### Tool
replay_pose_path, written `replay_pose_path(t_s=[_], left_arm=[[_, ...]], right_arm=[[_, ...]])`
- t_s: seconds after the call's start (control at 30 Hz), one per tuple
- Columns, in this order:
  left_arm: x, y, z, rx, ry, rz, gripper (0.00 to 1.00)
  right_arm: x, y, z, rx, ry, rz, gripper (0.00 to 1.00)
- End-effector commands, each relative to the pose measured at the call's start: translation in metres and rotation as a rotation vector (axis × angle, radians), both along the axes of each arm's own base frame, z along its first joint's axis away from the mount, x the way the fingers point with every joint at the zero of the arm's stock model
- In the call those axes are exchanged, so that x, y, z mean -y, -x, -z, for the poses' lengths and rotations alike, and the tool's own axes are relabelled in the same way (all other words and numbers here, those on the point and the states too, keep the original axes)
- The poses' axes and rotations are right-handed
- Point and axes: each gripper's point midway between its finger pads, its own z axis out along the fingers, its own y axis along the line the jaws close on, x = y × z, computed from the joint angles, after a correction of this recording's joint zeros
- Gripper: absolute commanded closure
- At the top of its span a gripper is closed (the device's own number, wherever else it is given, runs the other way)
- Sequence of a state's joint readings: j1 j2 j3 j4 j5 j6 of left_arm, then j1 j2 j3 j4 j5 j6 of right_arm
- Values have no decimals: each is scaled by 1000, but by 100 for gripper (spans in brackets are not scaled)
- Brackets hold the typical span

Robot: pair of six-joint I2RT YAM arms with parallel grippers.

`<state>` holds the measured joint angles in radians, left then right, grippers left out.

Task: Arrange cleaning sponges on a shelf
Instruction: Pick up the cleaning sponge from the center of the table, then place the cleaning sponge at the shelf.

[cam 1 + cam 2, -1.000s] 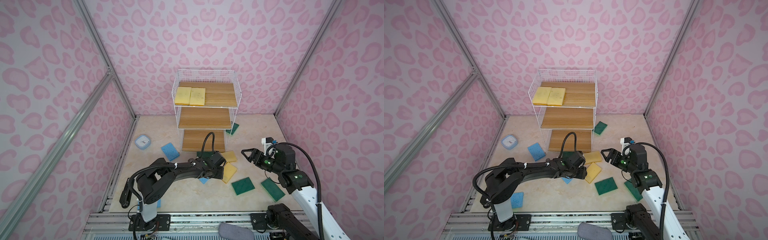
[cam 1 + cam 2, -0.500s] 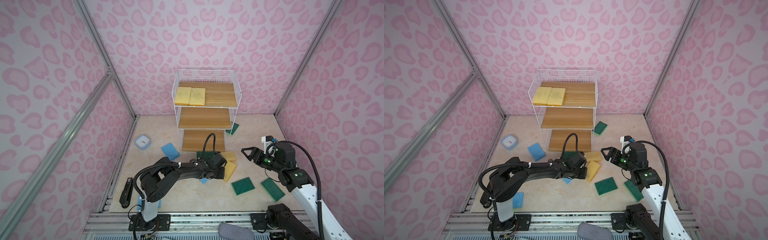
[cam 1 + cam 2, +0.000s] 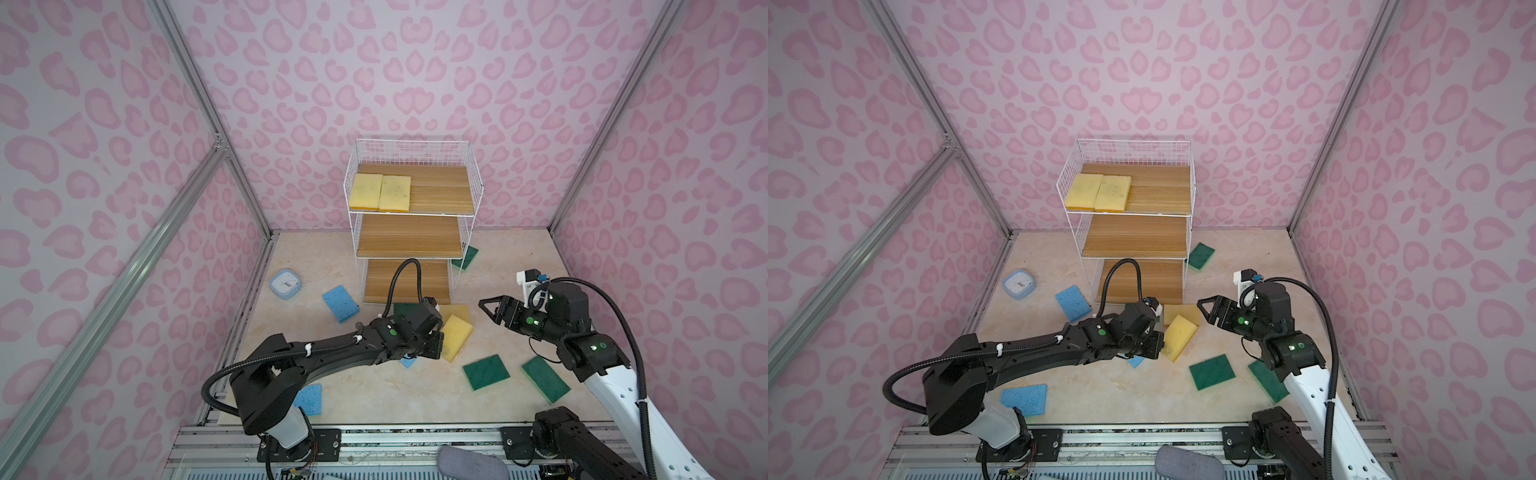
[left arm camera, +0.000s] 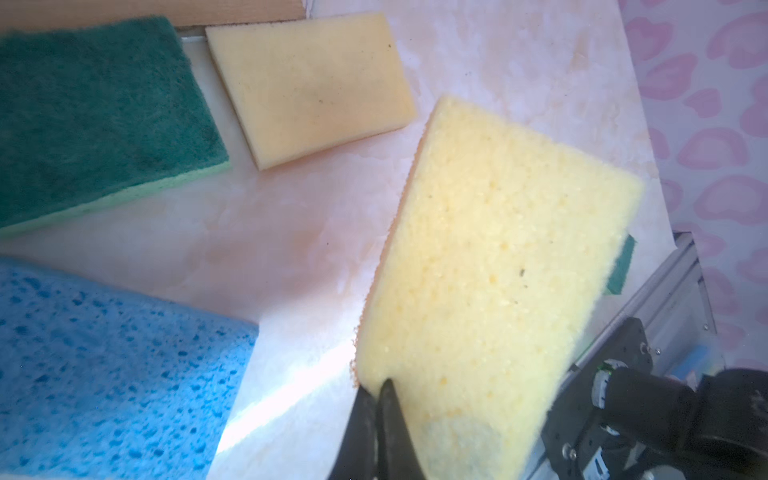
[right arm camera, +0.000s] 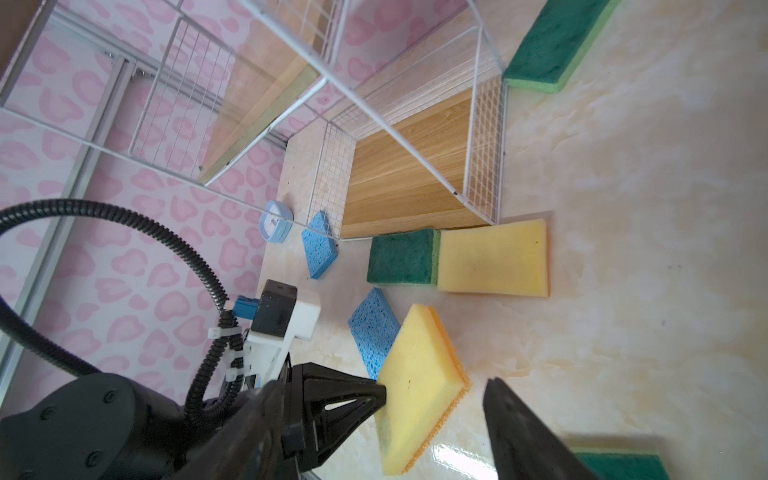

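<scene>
My left gripper is shut on the edge of a pale yellow sponge, which tilts up off the floor in front of the shelf. In both top views the left gripper sits at that sponge's near-left edge. My right gripper hangs open to the right of it, a little apart, with nothing between its fingers; its wrist view frames the held sponge beyond the open jaws. Two yellow sponges lie side by side on the shelf's top tier. The two lower tiers are bare.
Loose on the floor lie a yellow sponge, green sponges and blue sponges. A small blue clock sits left of the shelf. Pink walls close in on three sides.
My left gripper has shut on the yellow sponge and tipped it up from flat. The right gripper's jaws have narrowed a little and it has drifted slightly.
</scene>
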<state>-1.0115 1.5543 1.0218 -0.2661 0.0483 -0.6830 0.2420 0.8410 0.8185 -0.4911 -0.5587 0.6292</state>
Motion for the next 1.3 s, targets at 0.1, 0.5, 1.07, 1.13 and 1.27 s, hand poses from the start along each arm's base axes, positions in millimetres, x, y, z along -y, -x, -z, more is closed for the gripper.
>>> replay_pose_path(t_s=[0.1,0.5,1.07,1.13,1.27], left_arm=[[-48,22,-15,48,-82,49,96],[-111,30,-55,222,-156,134,96],[-121,17,-79,285,-107,188,96],[-120,16,-82,289,-103,191,96],[-122,11,-84,292,-107,183,96]], right_arm=[[-41,18,3,-27,19,-193,33],[-115,18,5,-91,14,-374,30],[-167,-15,3,-101,-14,-500,38],[-173,-17,5,-112,-18,-523,42],[-180,-20,8,-128,-23,-558,50]])
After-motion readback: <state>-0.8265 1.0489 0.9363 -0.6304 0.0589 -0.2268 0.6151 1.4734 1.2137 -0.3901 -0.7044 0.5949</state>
